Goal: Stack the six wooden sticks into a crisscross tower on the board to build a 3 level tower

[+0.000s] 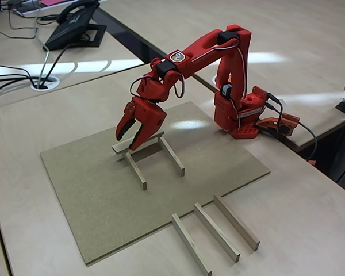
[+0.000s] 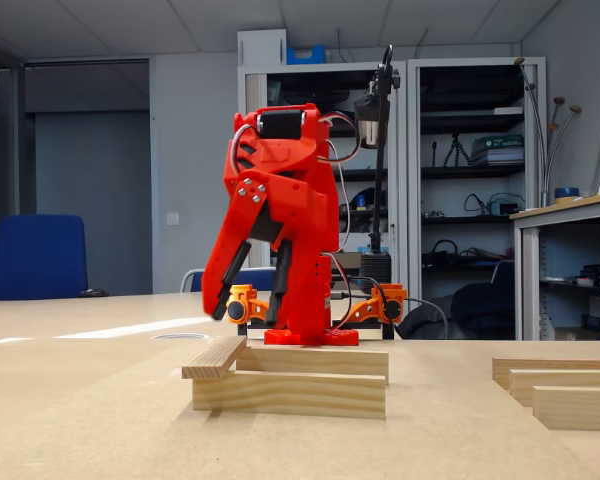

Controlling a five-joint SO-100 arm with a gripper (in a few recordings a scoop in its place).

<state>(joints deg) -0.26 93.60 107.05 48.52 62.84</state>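
Three sticks already lie on the board point(image 1: 103, 190) in a fixed view: two parallel ones point(image 1: 171, 155) running from about 11 to 5 o'clock, and a third point(image 1: 137, 142) across their far ends, long axis from 8 to 2 o'clock. The gripper point(image 1: 129, 138) hangs just above this cross stick, jaws apart and holding nothing. Three loose sticks point(image 1: 216, 232) wait on the table at the board's 5 o'clock corner. In the low fixed view the cross stick point(image 2: 214, 358) rests on the pair point(image 2: 290, 392), its end pointing toward the camera, under the open gripper point(image 2: 246, 316). The second level looks half built; next comes fetching a loose stick.
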